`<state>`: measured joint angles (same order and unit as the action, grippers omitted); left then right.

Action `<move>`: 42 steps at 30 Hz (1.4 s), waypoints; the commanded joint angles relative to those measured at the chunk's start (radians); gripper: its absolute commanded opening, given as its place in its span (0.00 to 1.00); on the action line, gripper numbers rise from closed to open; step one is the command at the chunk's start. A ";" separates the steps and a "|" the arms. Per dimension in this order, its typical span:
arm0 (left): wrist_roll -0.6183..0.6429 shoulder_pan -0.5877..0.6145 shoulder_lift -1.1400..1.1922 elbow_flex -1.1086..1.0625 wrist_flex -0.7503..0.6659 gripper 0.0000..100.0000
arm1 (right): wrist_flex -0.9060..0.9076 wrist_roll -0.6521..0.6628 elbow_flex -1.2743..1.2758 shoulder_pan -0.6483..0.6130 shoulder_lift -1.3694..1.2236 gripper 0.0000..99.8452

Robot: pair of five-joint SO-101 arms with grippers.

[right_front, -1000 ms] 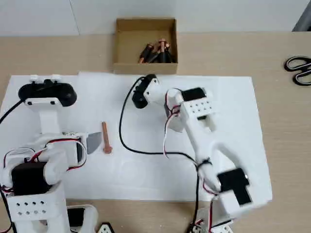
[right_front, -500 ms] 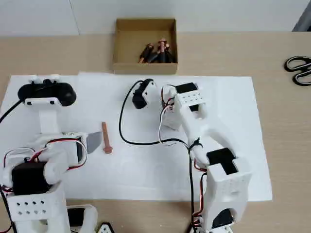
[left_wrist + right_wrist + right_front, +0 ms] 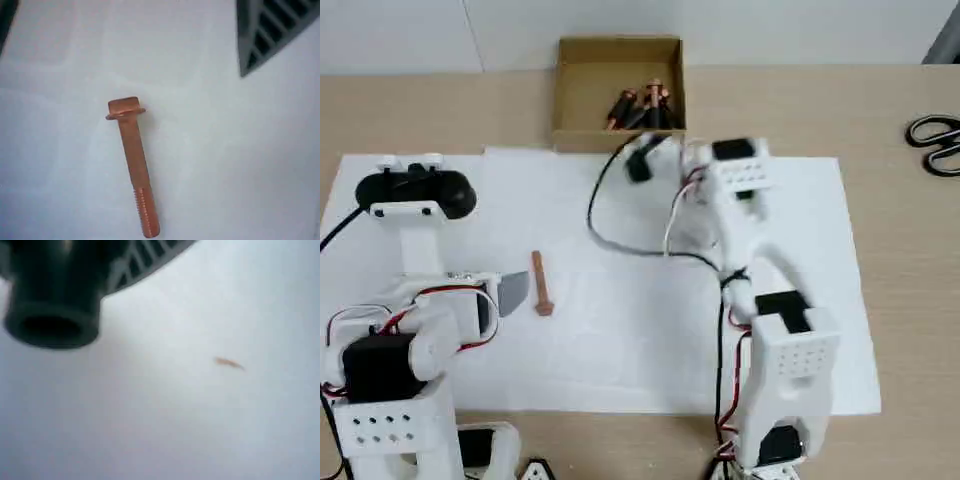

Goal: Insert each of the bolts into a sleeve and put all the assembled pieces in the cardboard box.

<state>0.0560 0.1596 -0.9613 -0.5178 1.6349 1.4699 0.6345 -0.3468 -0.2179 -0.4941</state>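
Over the white sheet (image 3: 620, 350), just short of the cardboard box (image 3: 620, 142) that holds assembled pieces (image 3: 640, 108), the right gripper (image 3: 645, 160) clamps an empty black sleeve (image 3: 52, 305). The left gripper (image 3: 515, 290) hovers with jaws apart beside the copper bolt (image 3: 134, 165), which lies flat just off its fingertips (image 3: 270, 35), touching neither. I'd pinch it near the head, leaving the threaded shank free to enter the sleeve squarely

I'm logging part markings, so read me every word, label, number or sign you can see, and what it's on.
None readable: no print shows on the cardboard box, the bolt, the sleeve, the scissors or the white sheet.
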 commanded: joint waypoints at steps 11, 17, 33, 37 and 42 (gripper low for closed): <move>0.011 0.000 -0.011 0.004 0.005 0.29 | 0.108 -0.390 -0.120 0.005 -0.148 0.12; 0.011 0.000 -0.011 0.004 0.005 0.29 | 0.088 -0.404 -0.124 0.002 -0.220 0.16; 0.006 0.005 0.055 0.008 0.005 0.29 | 0.194 -0.400 -0.172 0.010 -0.087 0.00; 0.005 0.002 0.235 0.013 0.003 0.29 | 0.203 -0.400 -0.169 0.019 0.044 0.00; -0.012 0.000 0.540 0.116 -0.034 0.29 | 0.205 -0.400 -0.157 0.015 0.148 0.00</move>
<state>0.0545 0.1596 -0.5700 -0.4795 1.6349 1.6617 0.2371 -0.4879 -0.2041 -0.4542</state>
